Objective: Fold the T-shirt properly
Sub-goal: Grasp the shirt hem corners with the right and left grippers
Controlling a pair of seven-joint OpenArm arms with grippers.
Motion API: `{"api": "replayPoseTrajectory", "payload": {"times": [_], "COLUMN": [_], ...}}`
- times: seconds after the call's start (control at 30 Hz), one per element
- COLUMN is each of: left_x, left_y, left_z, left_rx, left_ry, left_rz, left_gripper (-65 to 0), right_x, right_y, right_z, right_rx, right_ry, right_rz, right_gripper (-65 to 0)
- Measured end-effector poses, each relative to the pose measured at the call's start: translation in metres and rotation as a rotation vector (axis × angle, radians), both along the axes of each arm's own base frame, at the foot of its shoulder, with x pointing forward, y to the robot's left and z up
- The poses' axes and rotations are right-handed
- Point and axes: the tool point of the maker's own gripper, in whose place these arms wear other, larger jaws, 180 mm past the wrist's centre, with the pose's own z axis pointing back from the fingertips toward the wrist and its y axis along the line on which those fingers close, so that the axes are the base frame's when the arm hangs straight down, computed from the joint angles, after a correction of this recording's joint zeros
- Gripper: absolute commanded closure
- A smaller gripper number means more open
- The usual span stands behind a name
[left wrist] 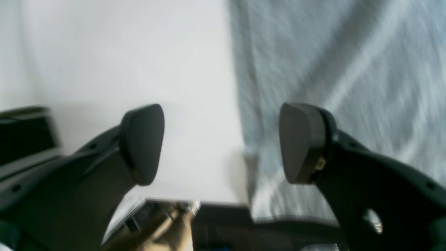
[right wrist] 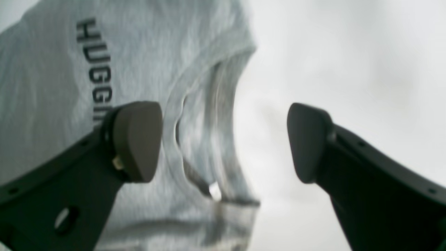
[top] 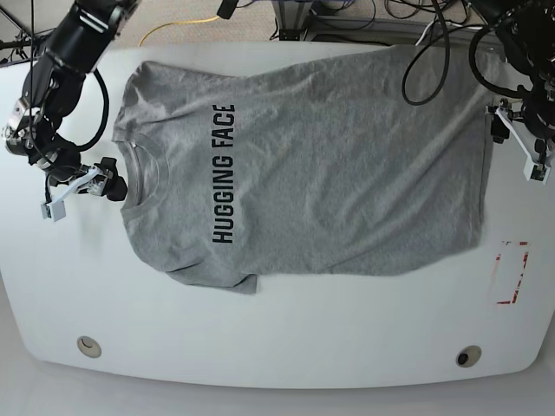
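The light grey T-shirt lies spread flat on the white table, black lettering up, collar to the left and hem to the right. My right gripper hovers at the collar, open; in the right wrist view its fingers straddle the neckline and hold nothing. My left gripper stands open at the hem's far corner. The left wrist view shows the left gripper over the shirt's edge and bare table, with nothing between its pads.
A red-outlined rectangle is marked on the table right of the shirt. Two round holes sit near the front edge. Cables hang at the back right. The shirt's edge lies just below the left gripper.
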Motion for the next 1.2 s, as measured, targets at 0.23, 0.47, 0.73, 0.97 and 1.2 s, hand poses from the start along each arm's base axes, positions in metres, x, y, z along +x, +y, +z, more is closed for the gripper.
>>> {"api": "replayPoseTrajectory", "payload": {"times": [0.23,0.47,0.73,0.97,1.2], "left_x": [0.028,0.037,0.034,0.035,0.046], "left_y": [0.003,0.003,0.006,0.006,0.003], "left_z": [0.019,0.023,0.022,0.023,0.018], "left_rx": [0.039,0.053,0.06,0.062,0.033], "left_ry": [-0.071,-0.085,-0.076,-0.079,-0.113], "left_rz": [0.048,0.091,0.101,0.101,0.075], "left_gripper": [-47.1,-47.1,-47.1,-47.1,-47.5], "right_x": [0.05,0.092,0.115,0.114,0.12], "right_y": [-0.015,-0.003,0.022,0.028,0.048], "right_z": [0.002,-0.012,-0.038,-0.058,-0.061], "right_rx": [-0.006,-0.067,0.009,0.031,0.042], "right_ry": [0.019,0.025,0.018,-0.001,-0.03], "right_rz": [-0.032,0.054,0.064,0.037,0.064], "right_gripper": [-53.4,-53.3,-53.3,-53.3,-49.6]}}
